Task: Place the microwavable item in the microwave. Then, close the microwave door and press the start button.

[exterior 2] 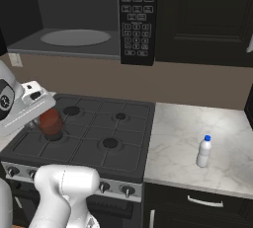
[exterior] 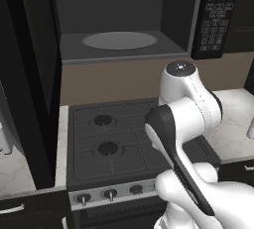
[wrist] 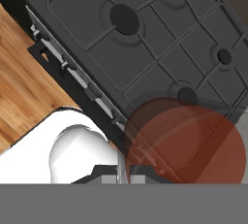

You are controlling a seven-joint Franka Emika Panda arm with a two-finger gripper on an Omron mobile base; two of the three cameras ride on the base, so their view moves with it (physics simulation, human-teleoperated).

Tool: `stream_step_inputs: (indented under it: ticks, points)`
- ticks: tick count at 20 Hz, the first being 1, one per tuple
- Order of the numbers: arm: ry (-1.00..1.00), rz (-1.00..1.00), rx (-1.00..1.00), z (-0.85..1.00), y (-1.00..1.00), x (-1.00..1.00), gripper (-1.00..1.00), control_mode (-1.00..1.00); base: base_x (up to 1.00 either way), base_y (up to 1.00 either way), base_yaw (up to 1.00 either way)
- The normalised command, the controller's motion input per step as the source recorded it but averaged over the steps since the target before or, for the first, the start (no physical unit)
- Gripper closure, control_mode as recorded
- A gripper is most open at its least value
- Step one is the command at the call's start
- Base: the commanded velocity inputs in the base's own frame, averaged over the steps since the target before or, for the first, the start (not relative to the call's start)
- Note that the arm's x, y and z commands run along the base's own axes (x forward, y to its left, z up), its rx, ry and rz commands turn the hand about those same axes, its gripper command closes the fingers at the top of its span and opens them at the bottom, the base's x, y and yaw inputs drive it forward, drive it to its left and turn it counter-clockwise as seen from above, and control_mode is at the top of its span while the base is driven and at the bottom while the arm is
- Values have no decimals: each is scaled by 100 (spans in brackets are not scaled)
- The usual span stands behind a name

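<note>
The gripper is mostly hidden behind the white hand, so whether its fingers clasp the glass tumbler cannot be told. The tumbler of reddish-brown liquid sits just under the hand, over the left side of the stove, which has four burners. The microwave above stands open, its turntable bare, with the microwave door swung left. One white bottle stands on the counter.

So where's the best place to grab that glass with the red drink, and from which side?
Grip the tumbler by its rim, from above, fingers pointing down, one on each side of the glass wall. It is short, round and open-topped with liquid, so it must stay upright. The gripper already sits at it, above the stove.
</note>
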Motion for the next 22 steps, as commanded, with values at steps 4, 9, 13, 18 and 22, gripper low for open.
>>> stream_step_inputs:
  ticks: [4,9,13,18,22]
  points:
    - [0,0,0,0,0,0,100,100,1,0,0]
    - [0,0,0,0,0,0,100,100,9,0,0]
    - [-3,0,0,19,0,0,100,-100,-1,0,0]
    - [-13,16,-5,83,0,17,100,-100,0,0,0]
    - [-16,21,-7,87,0,17,100,-100,0,0,0]
